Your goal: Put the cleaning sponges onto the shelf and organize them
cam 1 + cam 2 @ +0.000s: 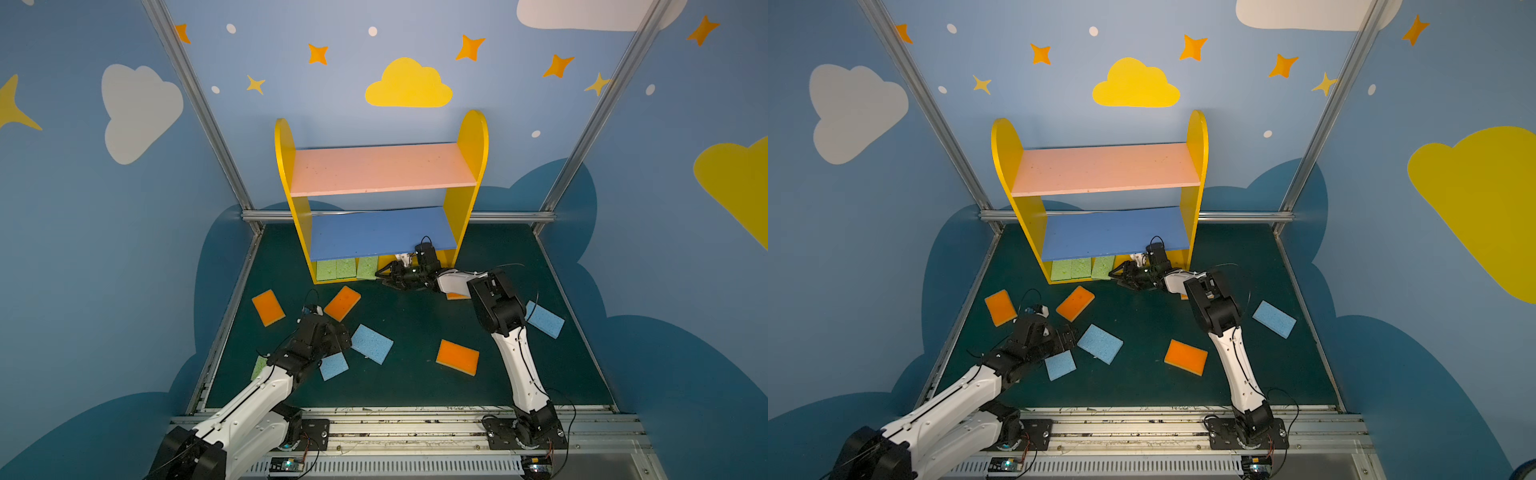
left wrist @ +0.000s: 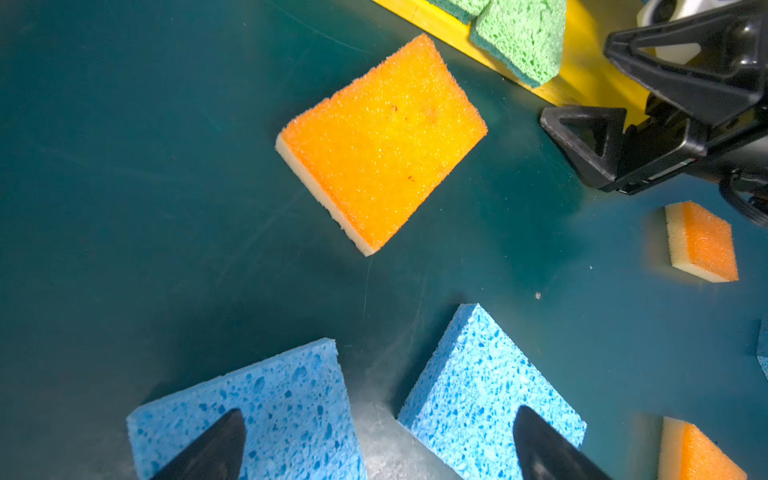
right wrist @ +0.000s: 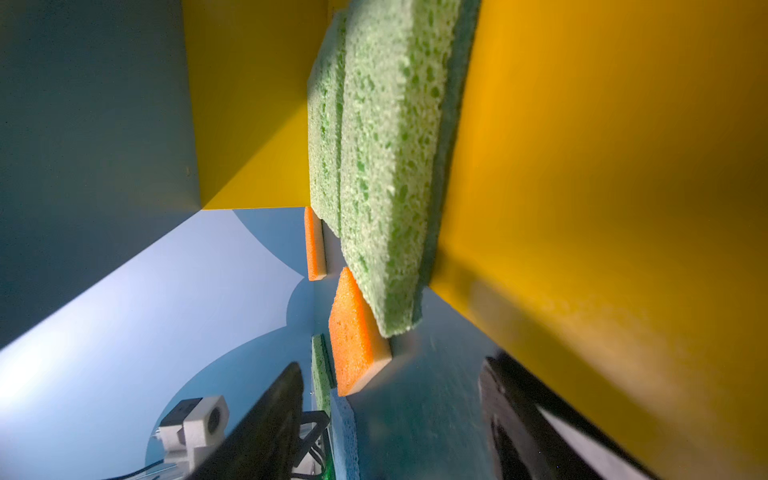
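Sponges (image 1: 457, 357) are lying all over our table (image 1: 415, 324), and three green sponges (image 1: 347, 268) are lying flat on the bottom yellow board (image 1: 332, 282) of the shelf (image 1: 472, 166). Our right claw (image 1: 381, 277) is moving just beside them, at their 3 o'clock, with its jaws apart and nothing in them. Our left claw (image 2: 378, 417) is spread wide and is holding nothing too.

In a top view the bigger blue sponge (image 1: 372, 344) is lying right by it, at the claw's 4 o'clock, with its long side running from 10 o'clock to 4 o'clock. The other blue sponge (image 1: 333, 365) is peeking out at 6 o'clock, partly under the left arm (image 1: 266, 386). We are thinking the left arm is nearer to both; the right arm (image 1: 515, 357) is up by the shelf.

In the left wrist view one fingertip (image 2: 220, 444) is hanging over each blue sponge, so we are guessing the claw needs to slide onto one and pinch its short side. The blue board (image 1: 382, 232) is waiting at 1 o'clock.
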Action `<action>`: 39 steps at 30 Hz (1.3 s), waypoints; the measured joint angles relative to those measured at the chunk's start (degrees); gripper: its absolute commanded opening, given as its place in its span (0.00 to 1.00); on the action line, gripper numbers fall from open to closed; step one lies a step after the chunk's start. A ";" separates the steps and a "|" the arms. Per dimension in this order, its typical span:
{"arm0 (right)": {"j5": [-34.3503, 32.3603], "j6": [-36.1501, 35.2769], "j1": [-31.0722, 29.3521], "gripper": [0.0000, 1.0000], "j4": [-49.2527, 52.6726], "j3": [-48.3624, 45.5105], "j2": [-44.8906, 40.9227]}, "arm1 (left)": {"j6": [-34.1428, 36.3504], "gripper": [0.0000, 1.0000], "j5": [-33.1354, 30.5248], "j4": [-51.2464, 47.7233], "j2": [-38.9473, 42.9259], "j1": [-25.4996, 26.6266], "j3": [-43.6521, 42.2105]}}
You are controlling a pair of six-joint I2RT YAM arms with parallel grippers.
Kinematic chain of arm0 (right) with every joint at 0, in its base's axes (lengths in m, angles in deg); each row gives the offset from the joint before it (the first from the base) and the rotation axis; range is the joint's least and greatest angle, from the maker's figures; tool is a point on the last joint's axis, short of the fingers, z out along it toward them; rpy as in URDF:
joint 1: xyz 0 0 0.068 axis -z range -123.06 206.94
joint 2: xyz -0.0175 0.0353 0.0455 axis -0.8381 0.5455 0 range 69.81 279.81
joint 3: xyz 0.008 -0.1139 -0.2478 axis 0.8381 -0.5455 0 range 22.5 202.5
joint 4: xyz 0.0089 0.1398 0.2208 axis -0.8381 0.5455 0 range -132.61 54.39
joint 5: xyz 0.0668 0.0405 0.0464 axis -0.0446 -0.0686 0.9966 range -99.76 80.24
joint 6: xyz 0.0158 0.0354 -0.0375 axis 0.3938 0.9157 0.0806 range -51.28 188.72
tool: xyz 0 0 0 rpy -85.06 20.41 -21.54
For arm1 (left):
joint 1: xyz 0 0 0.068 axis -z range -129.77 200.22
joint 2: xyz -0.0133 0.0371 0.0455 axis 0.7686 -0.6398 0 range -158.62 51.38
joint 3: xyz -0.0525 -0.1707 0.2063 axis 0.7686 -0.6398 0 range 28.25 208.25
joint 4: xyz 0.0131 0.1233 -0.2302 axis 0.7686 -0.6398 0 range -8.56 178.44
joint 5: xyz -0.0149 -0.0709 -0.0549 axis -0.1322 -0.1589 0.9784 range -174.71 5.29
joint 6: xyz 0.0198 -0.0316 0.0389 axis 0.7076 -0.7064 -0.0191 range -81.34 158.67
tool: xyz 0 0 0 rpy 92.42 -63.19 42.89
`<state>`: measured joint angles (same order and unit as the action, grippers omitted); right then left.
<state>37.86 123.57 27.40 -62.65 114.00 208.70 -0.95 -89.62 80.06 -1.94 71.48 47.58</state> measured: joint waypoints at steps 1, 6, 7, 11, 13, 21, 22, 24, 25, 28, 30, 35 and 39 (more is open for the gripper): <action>0.02 0.46 0.50 0.46 -1.57 -1.38 -0.28 | 0.00 0.99 0.07 0.02 0.02 0.02 0.00; -1.14 2.99 1.53 0.00 -5.46 -5.95 -1.25 | -0.02 0.99 0.20 0.07 0.13 0.02 0.00; -1.31 3.21 1.62 0.00 -5.92 -6.12 -1.27 | -0.02 0.99 0.20 0.09 0.17 0.02 0.00; -2.25 5.09 1.64 0.00 -7.23 -6.10 -1.27 | -0.02 1.00 0.20 0.09 0.20 0.02 0.00; -2.86 6.23 1.51 0.00 -7.58 -5.57 -1.22 | -0.02 0.99 0.20 0.09 0.46 0.02 0.00; -5.64 8.98 0.57 0.00 -8.46 -1.60 -0.74 | -0.02 1.00 0.17 0.13 1.29 0.00 0.00; -6.05 9.49 0.44 0.00 -8.68 -1.05 -0.59 | -0.02 0.99 0.17 0.13 1.29 0.00 0.00; -6.73 10.67 0.28 0.00 -9.03 -0.35 -0.24 | -0.02 0.99 0.17 0.13 1.29 0.00 0.00; -7.26 11.28 0.13 0.00 -9.25 0.13 0.11 | -0.02 0.99 0.17 0.13 1.29 0.00 0.00; -8.87 13.90 -0.15 0.00 -9.88 1.44 1.97 | -0.02 0.99 0.17 0.17 1.29 0.00 0.00; -9.64 15.87 -0.31 0.00 -10.86 2.36 3.32 | -0.02 0.99 0.15 0.20 1.29 0.00 0.00; -12.76 18.88 -0.70 0.00 -10.78 3.85 4.00 | -0.02 1.00 0.15 0.24 1.31 0.00 0.00; -15.13 19.67 -1.27 0.00 -9.03 4.76 4.02 | -0.02 0.99 0.13 0.26 1.31 0.00 0.00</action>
<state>22.73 143.25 26.13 -71.67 118.77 212.72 -0.97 -89.48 80.32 -0.63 71.48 47.58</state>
